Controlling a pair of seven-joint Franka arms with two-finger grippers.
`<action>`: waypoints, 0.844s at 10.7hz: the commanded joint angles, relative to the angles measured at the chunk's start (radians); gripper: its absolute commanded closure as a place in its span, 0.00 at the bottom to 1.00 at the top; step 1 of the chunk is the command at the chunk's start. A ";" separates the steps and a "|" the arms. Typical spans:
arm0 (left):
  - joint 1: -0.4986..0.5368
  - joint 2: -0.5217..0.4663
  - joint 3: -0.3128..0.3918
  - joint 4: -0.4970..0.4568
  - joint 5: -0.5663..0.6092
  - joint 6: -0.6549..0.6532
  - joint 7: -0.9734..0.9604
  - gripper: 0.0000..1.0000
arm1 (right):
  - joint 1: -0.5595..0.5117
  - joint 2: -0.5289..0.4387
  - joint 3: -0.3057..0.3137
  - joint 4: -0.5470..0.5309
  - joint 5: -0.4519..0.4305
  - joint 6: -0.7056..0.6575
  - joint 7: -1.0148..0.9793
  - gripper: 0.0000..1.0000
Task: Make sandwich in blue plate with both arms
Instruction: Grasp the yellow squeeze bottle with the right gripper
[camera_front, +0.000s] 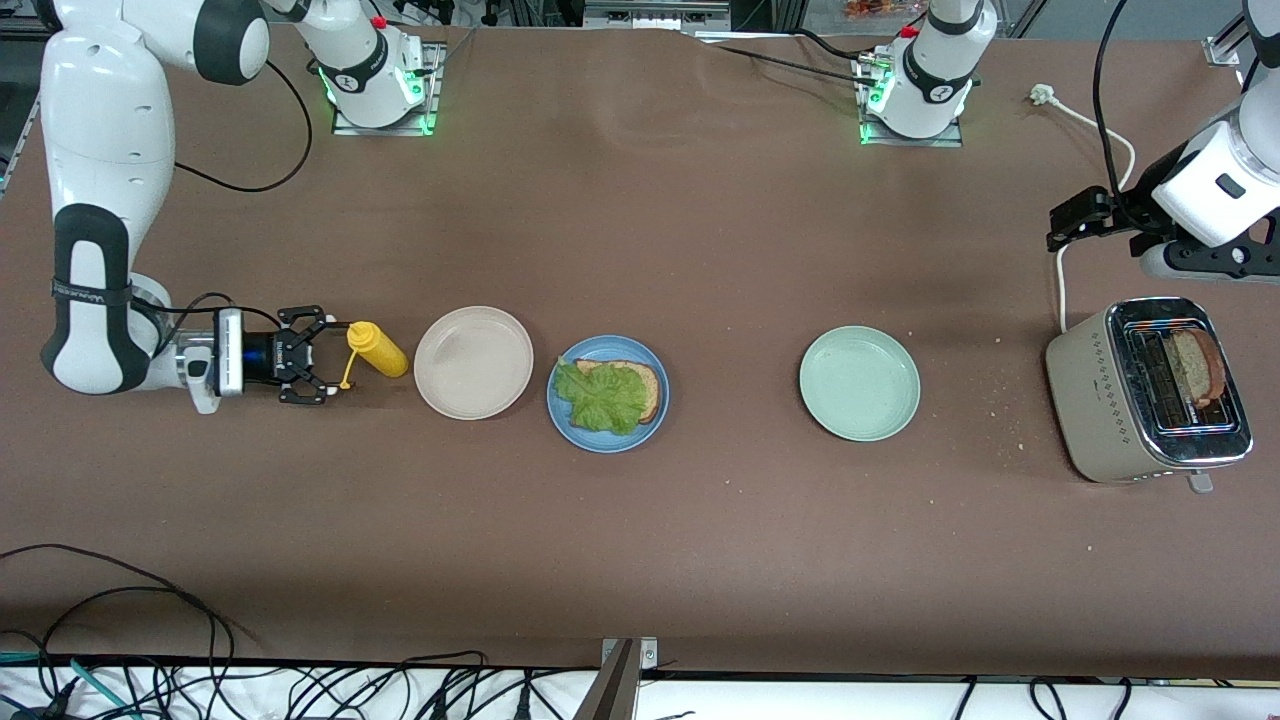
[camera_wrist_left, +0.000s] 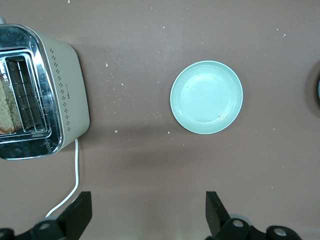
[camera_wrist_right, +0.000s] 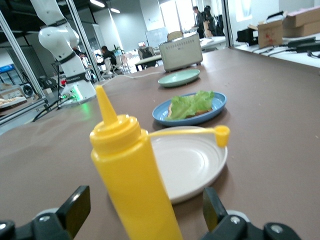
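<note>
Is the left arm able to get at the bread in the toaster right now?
Probably yes: the left gripper hangs open well above the toaster, and the bread slice sticks up uncovered from its slot.

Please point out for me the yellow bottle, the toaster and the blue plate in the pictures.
yellow bottle (camera_front: 378, 349): front view, middle of its body.
toaster (camera_front: 1095, 385): front view, beige side wall.
blue plate (camera_front: 572, 424): front view, bare rim beside the lettuce.

- I can read no text anywhere from my station.
- The band on the right arm (camera_front: 90, 292) carries small lettering, too fine for me to make out.
</note>
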 joint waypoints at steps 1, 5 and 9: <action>0.003 0.004 -0.003 0.019 0.014 -0.017 -0.009 0.00 | -0.017 0.017 0.037 0.010 0.026 -0.049 -0.027 0.00; 0.003 0.002 -0.003 0.019 0.014 -0.017 -0.009 0.00 | -0.015 0.034 0.053 0.014 0.026 -0.057 -0.011 0.58; 0.000 0.004 -0.003 0.019 0.014 -0.017 -0.009 0.00 | -0.015 0.056 0.048 0.022 0.018 -0.052 0.056 0.88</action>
